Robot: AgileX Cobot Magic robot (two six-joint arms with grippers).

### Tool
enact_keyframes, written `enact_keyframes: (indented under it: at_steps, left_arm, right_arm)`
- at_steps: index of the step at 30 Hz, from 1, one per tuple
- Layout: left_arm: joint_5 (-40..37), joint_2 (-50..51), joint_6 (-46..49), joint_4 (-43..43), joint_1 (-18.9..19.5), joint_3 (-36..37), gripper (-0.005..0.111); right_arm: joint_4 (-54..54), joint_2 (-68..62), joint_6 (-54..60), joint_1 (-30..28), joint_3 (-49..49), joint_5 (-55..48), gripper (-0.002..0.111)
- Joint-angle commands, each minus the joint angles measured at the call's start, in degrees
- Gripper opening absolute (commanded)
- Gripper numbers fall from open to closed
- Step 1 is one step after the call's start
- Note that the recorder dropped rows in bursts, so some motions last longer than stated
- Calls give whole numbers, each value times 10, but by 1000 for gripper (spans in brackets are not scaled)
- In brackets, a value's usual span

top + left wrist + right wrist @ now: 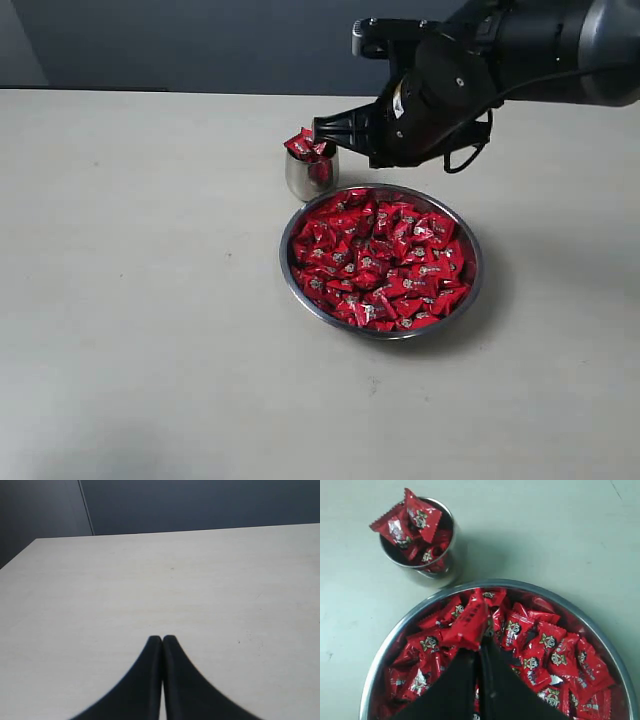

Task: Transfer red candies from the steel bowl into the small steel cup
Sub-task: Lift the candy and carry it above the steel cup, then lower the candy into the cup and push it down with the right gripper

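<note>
Steel bowl (477,270): wide, shallow, shiny and thin-rimmed; set on the matte pale counter (150,300) and filled with red candies (385,262) in glossy, crinkled pillow wrappers.
Small steel cup (305,182): rounded and polished; stood just beside the bowl, heaped past its rim.
Right gripper (480,647): black tapered tips pressed together, one wrapped candy (469,622) pinched over the bowl's edge.
Left gripper (162,639): pressed together, nothing held.

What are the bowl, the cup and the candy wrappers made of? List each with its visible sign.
Steel bowl: polished metal, probably stainless; mirror-bright rim.
Small steel cup: same bright metal; its wall reflects red.
Red candies: glossy, crinkled film wrappers; plastic or foil, unclear.
</note>
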State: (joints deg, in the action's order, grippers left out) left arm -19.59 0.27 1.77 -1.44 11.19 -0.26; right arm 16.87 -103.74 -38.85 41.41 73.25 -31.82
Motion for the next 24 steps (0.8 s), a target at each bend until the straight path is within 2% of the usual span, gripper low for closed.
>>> enact_keyframes:
  at_steps: [1,4,9,15,20,24]
  left_arm:
    - [4,-3,-1,-1,-5,3,0]
    - [4,-3,-1,-1,-5,3,0]
    - [4,-3,-1,-1,-5,3,0]
    - [4,-3,-1,-1,-5,3,0]
    - [4,-3,-1,-1,-5,3,0]
    - [4,-3,-1,-1,-5,3,0]
  right_arm:
    - [2,17,23,-1,2,-15,-1]
    - [-28,18,55,-1,2,-20,-1]
    - [-187,18,213,-1,2,-57,-1]
    - [-189,18,257,-15,4,-149,-1]
    - [-238,-6,344,-45,100,-233,-1]
    - [-245,-39,369,-54,180,-272,-1]
